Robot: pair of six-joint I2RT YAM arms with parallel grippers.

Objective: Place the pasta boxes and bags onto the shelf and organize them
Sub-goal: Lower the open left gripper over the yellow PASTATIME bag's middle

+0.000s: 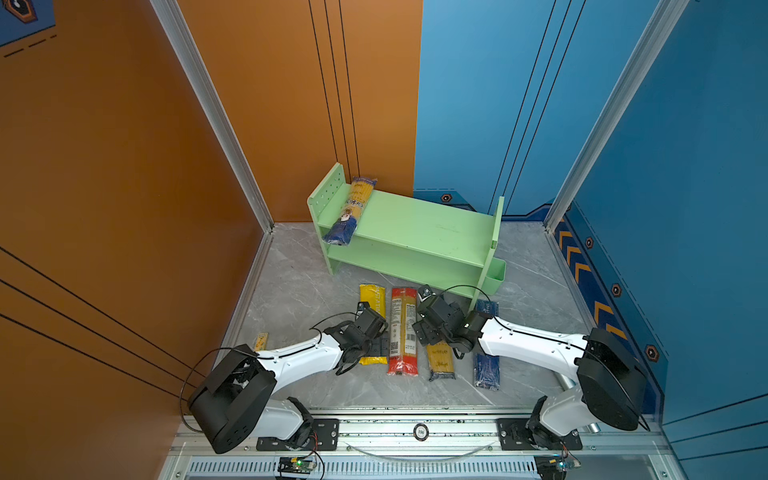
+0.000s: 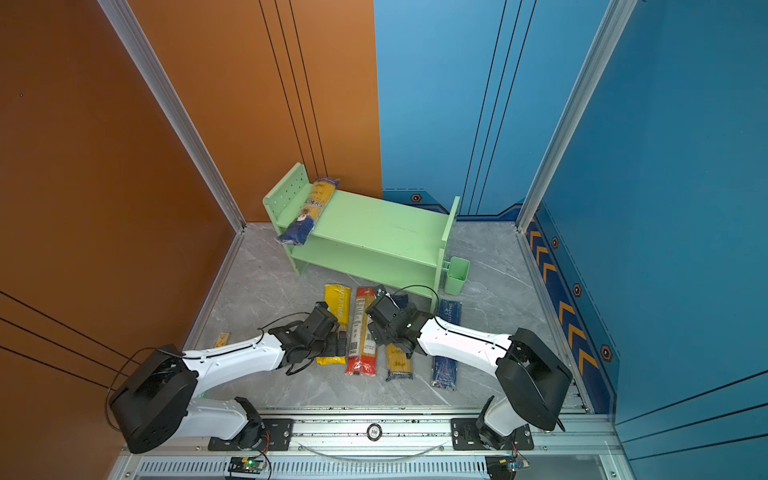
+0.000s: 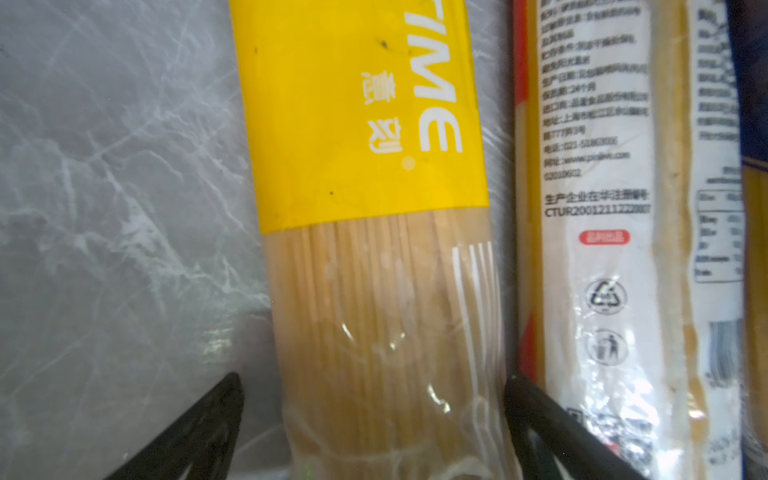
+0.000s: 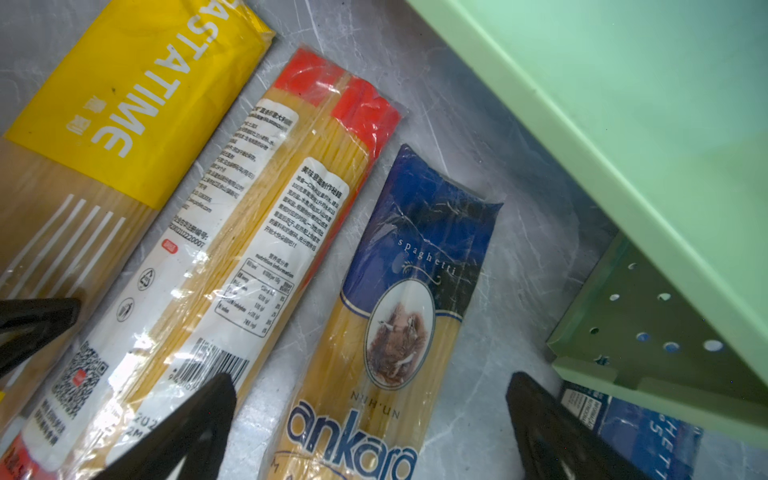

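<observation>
My left gripper (image 3: 374, 378) stands spread wide with the yellow bag (image 3: 357, 124) between its fingers, the red bag (image 3: 598, 208) just outside one finger. My right gripper (image 4: 372, 380) is spread too, over the Ankara bag (image 4: 415, 249), with the red bag by one finger and the blue box (image 4: 640, 432) by the other. Ahead of both stands the shelf (image 1: 419, 224), one blue-ended bag (image 1: 351, 208) across its top tier at the end far from the right gripper.

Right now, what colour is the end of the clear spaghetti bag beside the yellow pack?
Red: the clear bag shows it best in the right wrist view.
</observation>
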